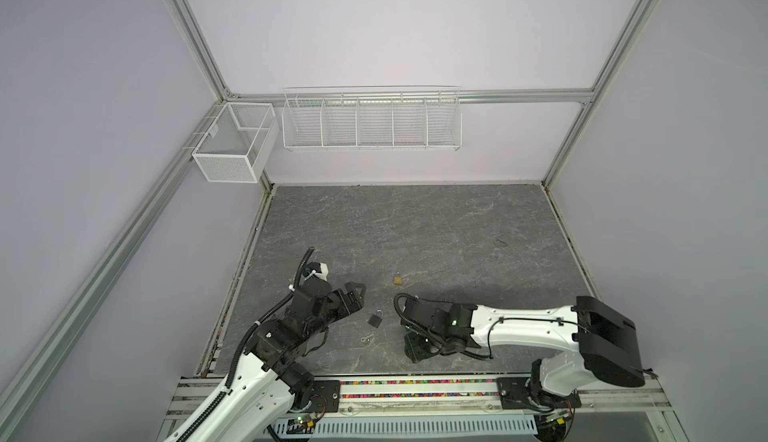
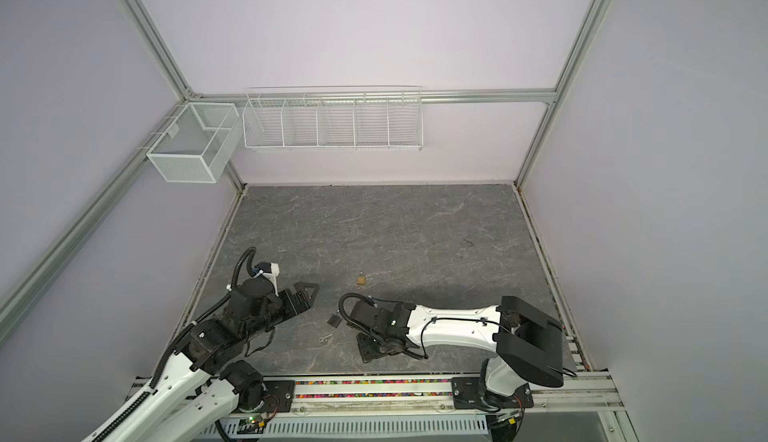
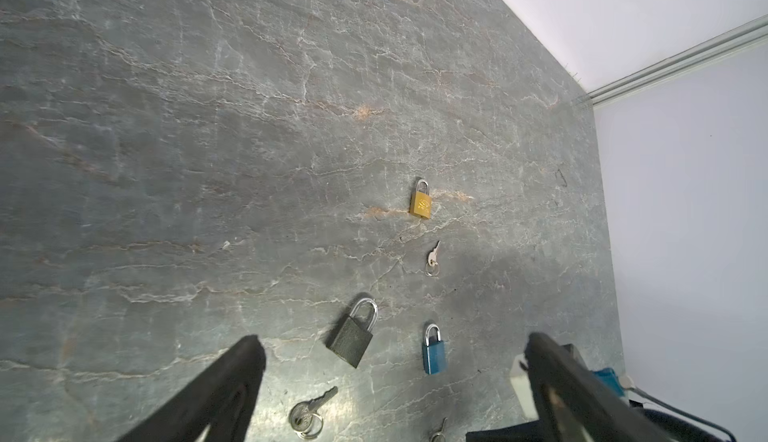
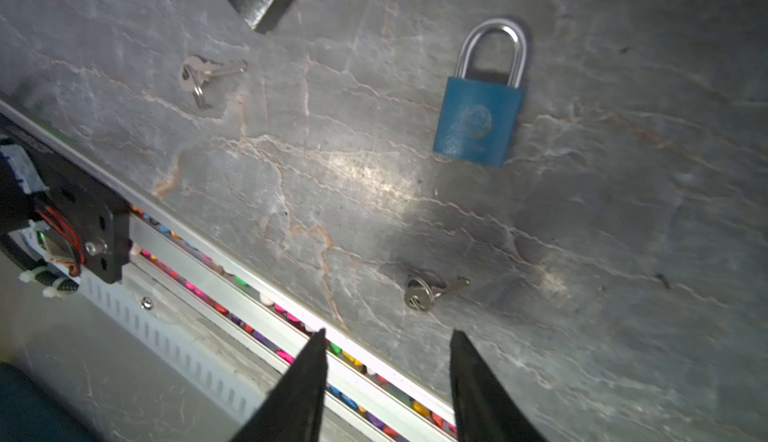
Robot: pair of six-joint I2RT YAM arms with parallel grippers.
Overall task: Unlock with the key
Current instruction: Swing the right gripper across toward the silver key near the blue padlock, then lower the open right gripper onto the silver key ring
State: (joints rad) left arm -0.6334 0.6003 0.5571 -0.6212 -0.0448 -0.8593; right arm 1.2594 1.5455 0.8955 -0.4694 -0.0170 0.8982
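Right fingers (image 4: 301,390) parted over grey veined tabletop (image 1: 415,228); lilac walls (image 1: 374,24).

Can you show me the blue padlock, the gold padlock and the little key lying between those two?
Blue metal padlock (image 4: 478,122), right wrist view, middle of its body.
Gold brass padlock (image 3: 421,204), left wrist view, middle of its body.
Small silver key on a ring (image 3: 432,257), left wrist view, its head.

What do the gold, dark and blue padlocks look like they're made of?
Gold padlock: probably brass, going by its yellow satin sheen.
Dark padlock: metal with a matte, slightly grainy charcoal coating, perhaps painted steel.
Blue padlock: likely metal painted blue, with a stamped round emblem and faint scuffs.
Shackles: bright polished steel, by their glints.
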